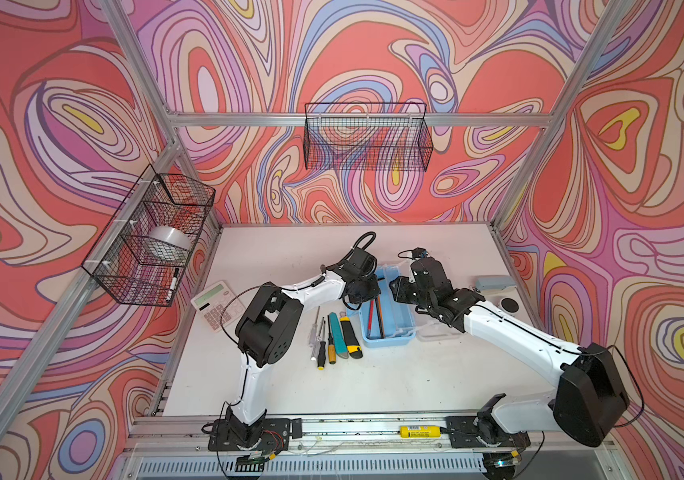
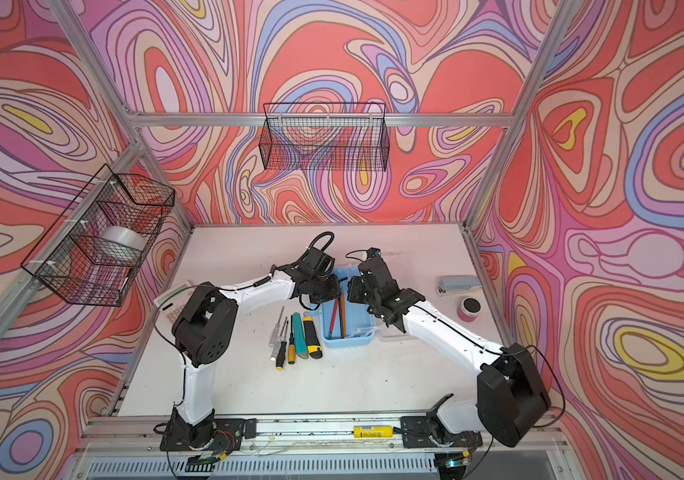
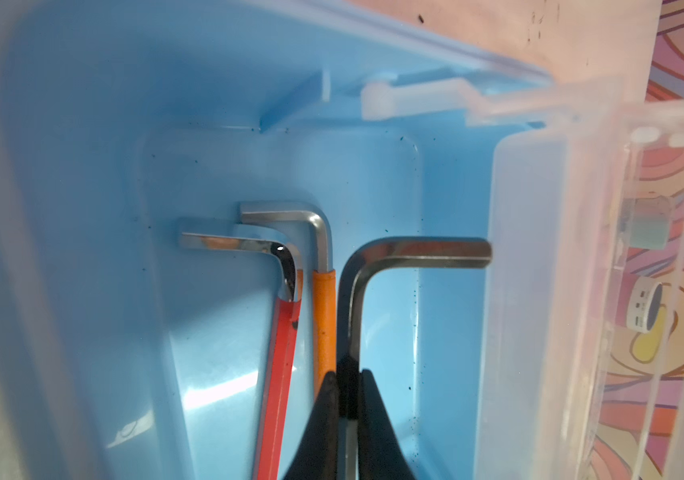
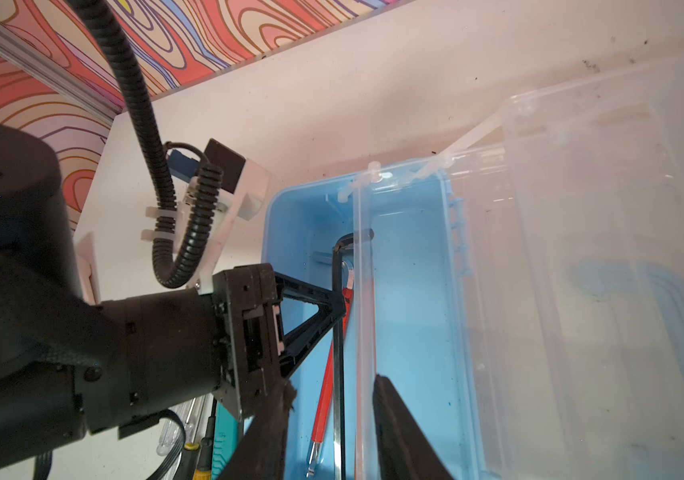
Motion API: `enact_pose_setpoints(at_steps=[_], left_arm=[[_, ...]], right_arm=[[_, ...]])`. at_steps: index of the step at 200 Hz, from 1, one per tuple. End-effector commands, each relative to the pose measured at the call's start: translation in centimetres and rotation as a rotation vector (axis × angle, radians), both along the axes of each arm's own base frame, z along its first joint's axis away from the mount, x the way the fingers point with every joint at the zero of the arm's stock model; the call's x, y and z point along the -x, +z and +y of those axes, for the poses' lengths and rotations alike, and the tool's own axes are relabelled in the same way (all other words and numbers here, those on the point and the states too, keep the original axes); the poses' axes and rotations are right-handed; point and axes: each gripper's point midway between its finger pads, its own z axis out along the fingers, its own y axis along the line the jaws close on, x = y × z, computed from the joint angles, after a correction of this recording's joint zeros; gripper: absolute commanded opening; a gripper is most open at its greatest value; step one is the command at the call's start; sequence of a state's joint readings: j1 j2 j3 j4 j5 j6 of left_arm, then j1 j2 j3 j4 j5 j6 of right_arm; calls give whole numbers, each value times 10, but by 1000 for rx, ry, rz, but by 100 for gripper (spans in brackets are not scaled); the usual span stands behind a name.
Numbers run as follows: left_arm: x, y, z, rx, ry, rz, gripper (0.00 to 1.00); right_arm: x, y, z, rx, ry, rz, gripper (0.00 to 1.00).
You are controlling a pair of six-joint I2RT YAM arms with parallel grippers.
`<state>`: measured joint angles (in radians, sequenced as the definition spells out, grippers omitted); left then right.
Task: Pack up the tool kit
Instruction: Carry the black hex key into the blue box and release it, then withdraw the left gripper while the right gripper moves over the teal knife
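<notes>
Two white-and-black arms rise from their bases, bend at the elbow and lean inward until their wrists nearly meet. The left arm tips its wrist down; the left pincer has its fingers pressed against either side of a dark hex key. The right arm reaches in low, and the right pincer faces down with jaws parted.

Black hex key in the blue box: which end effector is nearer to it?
Left. The left end effector grips the black hex key by its long shaft inside the blue box; the right end effector hovers above the box close by, open, apart from the key.
</notes>
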<state>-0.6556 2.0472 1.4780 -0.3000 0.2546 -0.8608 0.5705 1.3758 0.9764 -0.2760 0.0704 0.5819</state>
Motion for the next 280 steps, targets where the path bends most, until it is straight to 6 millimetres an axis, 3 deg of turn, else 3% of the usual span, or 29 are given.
enact_pose_setpoints(at_steps=[1,47,104,127,153,189,212,234,253,280], left_arm=[[-2,10,-5,5,-17,-17,15],[-3,13,-7,9,-29,-27,18],[-4,51,0,6,-64,-143,27],[-2,64,13,-30,-59,-205,29],[2,82,30,-57,-59,-321,25],[17,98,70,-144,-20,-456,31],[32,103,105,-230,33,-485,49],[49,108,139,-287,105,-535,99],[60,113,167,-344,176,-561,100],[73,117,187,-429,142,-605,100]], right_arm=[[0,4,0,-16,-1,-15,36],[-1,6,1,-16,5,-16,36],[-1,10,6,-13,38,-23,36],[-1,12,10,-13,66,-23,36],[1,19,18,-30,108,-24,36],[7,20,30,9,150,-29,37],[16,29,42,54,184,-65,43],[22,32,51,83,201,-88,46],[27,30,55,102,206,-78,46],[33,26,63,110,208,-64,46]])
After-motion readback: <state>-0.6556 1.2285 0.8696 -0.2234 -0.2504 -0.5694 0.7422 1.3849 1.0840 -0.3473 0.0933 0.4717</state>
